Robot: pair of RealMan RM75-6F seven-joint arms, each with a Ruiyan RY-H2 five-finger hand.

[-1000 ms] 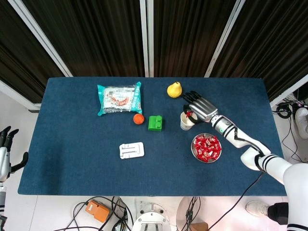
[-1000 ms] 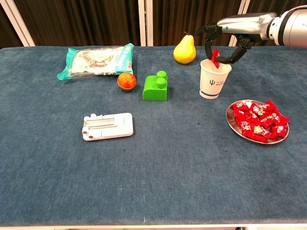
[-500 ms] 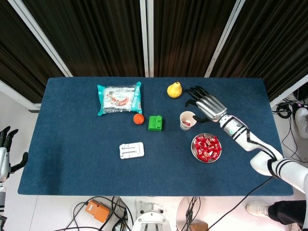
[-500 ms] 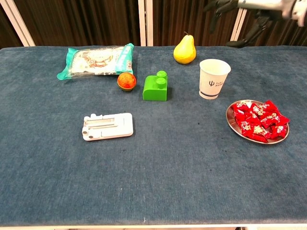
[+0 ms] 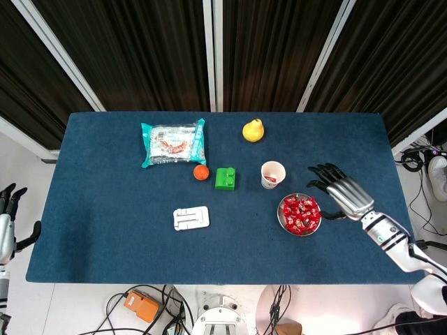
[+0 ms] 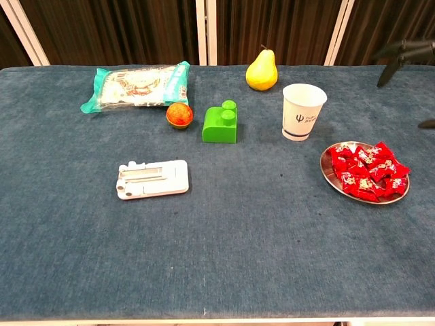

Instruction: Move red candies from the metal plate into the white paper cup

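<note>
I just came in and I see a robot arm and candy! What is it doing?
The robot is moving red candies from the metal plate into the white paper cup. Right now its right hand is open and empty, hovering beside the plate. The head view shows something red already in the cup, and lots of candies are still piled on the plate. The left hand hangs off to the side of the table, holding nothing.

Right hand empty, fingers spread, just beside metal plate of red candies; candy in white paper cup.
</note>
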